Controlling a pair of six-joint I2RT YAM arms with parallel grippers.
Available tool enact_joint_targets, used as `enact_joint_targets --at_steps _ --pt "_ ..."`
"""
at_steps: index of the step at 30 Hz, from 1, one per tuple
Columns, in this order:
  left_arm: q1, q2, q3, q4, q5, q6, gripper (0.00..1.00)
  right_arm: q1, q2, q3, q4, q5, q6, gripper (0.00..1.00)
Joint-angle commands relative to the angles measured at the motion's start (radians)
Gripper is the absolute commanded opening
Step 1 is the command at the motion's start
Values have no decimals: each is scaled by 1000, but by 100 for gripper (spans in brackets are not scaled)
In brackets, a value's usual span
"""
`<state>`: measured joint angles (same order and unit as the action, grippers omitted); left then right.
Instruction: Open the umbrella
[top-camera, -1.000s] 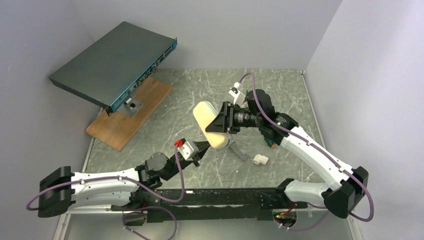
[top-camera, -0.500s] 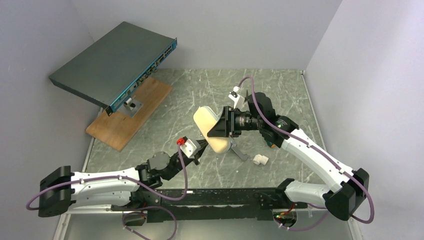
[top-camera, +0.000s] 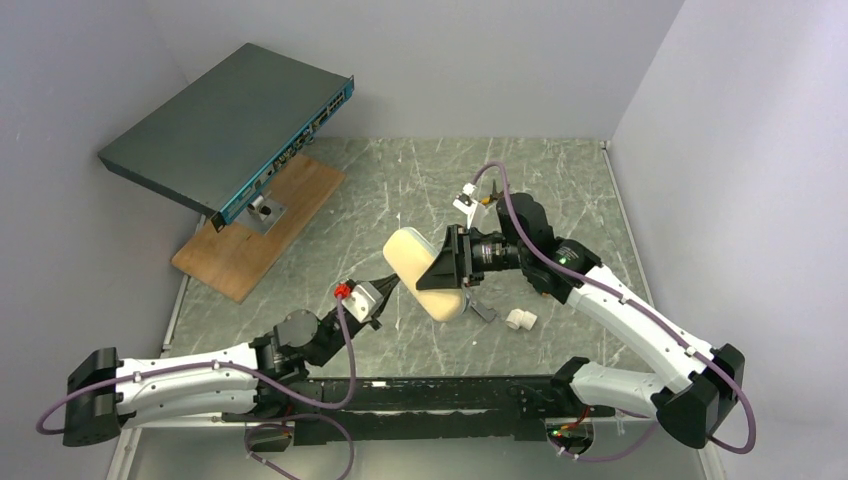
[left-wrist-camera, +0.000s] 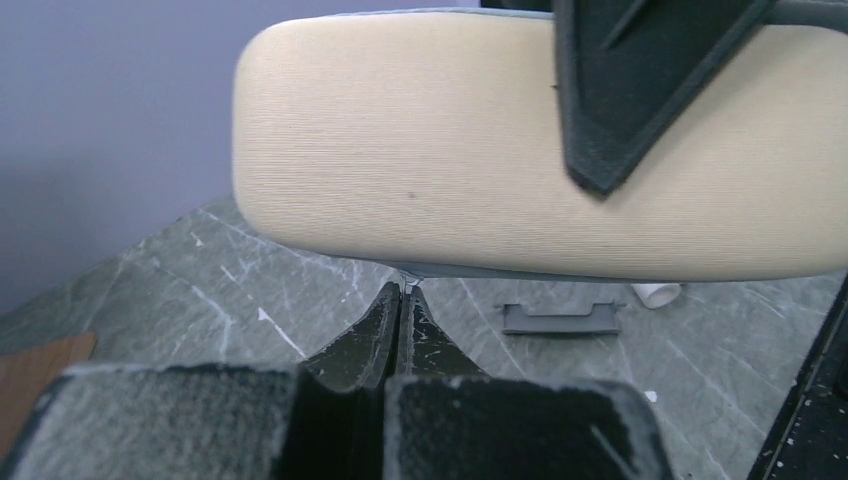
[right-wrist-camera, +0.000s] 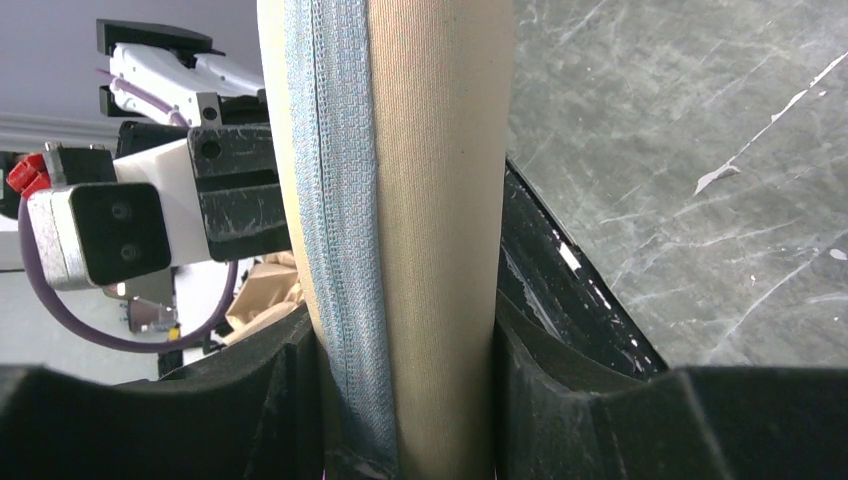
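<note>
The umbrella is out of view. A beige oblong clamshell case hangs above the table, held edge-up. My right gripper is shut on its sides. In the right wrist view the case stands between the fingers, with its blue-grey zipper tape facing the left arm. My left gripper is just below and left of the case. In the left wrist view its jaws are shut, pinching a small silver zipper pull at the lower seam of the case.
A dark network switch leans on a stand over a wooden board at the far left. A grey plastic clip and a white pipe fitting lie on the marbled table under the case. Grey walls enclose the table.
My left arm has drawn back to the left, still pinched at the case's seam. My right gripper has shifted the case slightly nearer.
</note>
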<state>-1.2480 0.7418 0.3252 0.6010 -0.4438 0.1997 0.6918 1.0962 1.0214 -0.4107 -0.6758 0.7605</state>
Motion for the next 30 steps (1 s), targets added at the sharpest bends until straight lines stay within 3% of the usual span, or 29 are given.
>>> enact_joint_targets --at_steps 1,10,18,30 --pt "5 -32 -21 -16 -150 41 0 -9 -45 4 13 -13 -15 0" --pt "28 -45 -51 16 -175 76 0 -9 -53 2 -10 -19 -26 0" --pt "112 -50 -41 -4 -125 80 0 -9 -85 -24 -26 -42 -32 0" --pt "136 -72 33 -116 -119 179 0 -11 -95 -15 -96 -74 -83 0"
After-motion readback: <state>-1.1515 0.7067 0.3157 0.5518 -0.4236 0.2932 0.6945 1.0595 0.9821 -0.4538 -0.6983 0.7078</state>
